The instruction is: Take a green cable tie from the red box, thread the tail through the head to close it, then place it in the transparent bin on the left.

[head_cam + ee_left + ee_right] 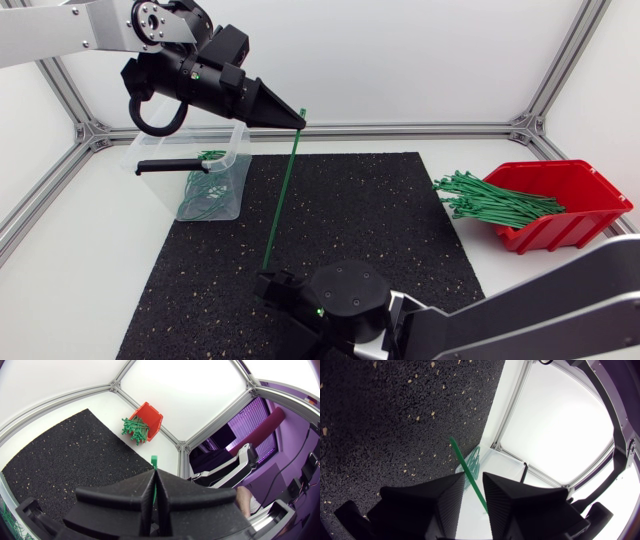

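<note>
One transparent plastic bin [150,150] sits at the far left on the white table [80,250], at the edge of the black speckled mat [360,210]. It already holds a heap of looped green ties [205,195], so that's the drop-off. It's close to the left arm for the final place.

Left gripper [298,122] is up high, just right of the bin, with its fingers pressed together on the head end of the long green cable tie [282,195]. The left wrist view shows the head poking out just past the fingertips. My read is that the head is left exposed so the tail has something to go into.

The tie hangs from there, straight and slightly slanted, over the mid mat. Its tail ends low at the right gripper [268,285], which has reached in near the front of the mat.

In the right wrist view the right gripper's fingers stand a narrow gap apart. The tail runs between them and the gap looks wider than the strap, so I'd call it not clamped yet. Likely it's lined up to grab the tail and bend it up to the head. The tie isn't threaded, so the loop is still open.

Red plastic box [590,195] is at the far right with a pile of loose green ties [490,200] spilling over its front lip. That's the supply, well apart from both grippers.
</note>
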Controlling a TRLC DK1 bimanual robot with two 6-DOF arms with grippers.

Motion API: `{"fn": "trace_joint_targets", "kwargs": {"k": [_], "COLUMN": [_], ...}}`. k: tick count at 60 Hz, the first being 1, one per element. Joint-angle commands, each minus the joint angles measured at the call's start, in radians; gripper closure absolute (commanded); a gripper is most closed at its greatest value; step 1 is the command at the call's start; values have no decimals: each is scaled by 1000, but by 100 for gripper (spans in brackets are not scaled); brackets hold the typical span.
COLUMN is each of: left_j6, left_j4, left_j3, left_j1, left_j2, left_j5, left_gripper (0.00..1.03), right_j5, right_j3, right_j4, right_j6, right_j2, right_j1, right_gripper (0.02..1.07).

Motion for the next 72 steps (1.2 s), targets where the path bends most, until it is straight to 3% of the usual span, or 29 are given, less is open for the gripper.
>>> {"fn": "trace_joint_targets", "kwargs": {"k": [1, 13, 39, 46, 57, 72], "left_j6": [26, 26, 74, 131, 160, 189], "left_j4": [-15, -15, -51, -106, -111, -97], "left_j3": [15, 17, -3, -14, -92, -207], "left_j1": [3, 1, 4, 10, 19, 61], "left_j2": [14, 17, 6, -16, -88, -174], "left_j5": [5, 5, 6, 11, 15, 60], "left_gripper": [100, 100, 100, 100, 100, 100], "right_j5": [2, 2, 18, 31, 81, 177], "right_j3": [17, 22, 48, 50, 28, 27], "right_j4": [21, 21, 27, 15, -16, -203], "right_j6": [-36, -39, -23, 37, 149, 436], "right_j2": [22, 23, -5, -61, -129, -248], "right_j1": [3, 3, 1, 16, 44, 110], "right_gripper": [86, 96, 101, 101, 102, 102]}}
